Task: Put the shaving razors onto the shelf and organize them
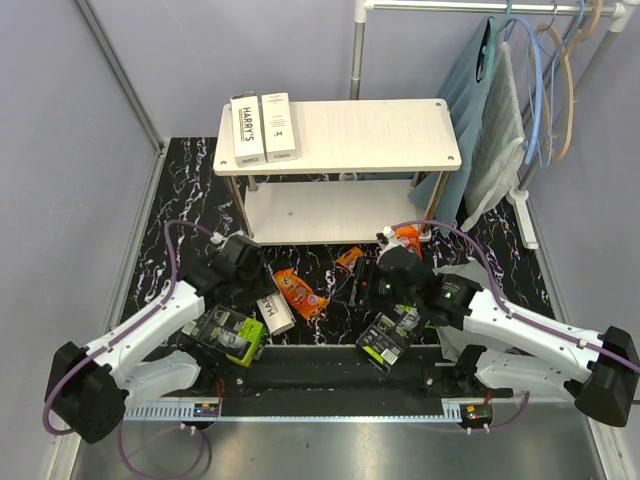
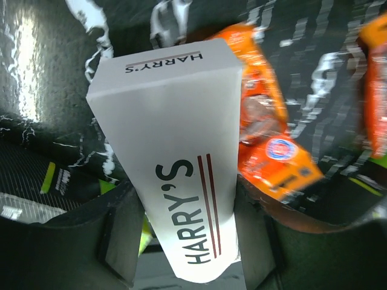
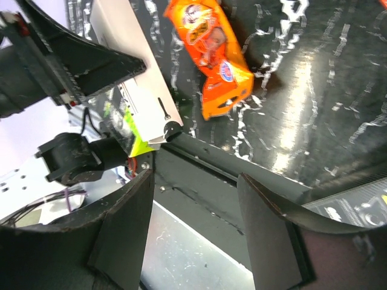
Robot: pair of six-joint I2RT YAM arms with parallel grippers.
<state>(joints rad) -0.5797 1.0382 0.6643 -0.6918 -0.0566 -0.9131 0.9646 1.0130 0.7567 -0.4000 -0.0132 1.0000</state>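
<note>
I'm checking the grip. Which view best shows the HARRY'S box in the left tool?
Left wrist: the HARRY'S box fills the frame, label readable, the left tool closed on its sides. Top view shows only part of its labelled side; the right wrist shows one long side.

Top view overhead, facing down-forward — wrist views close, low, sharing orange pack [image 2: 275, 151] [image 3: 211, 54].

Clothes rail [image 1: 452, 6] with hangers [image 1: 541, 92] — black marbled mat [image 1: 190, 190]

Two HARRY'S boxes [image 1: 262, 128] on the top board of the shelf [image 1: 380, 135]; orange packs [image 1: 300, 292], blister packs [image 1: 228, 334] on black mat [image 1: 190, 190].
</note>
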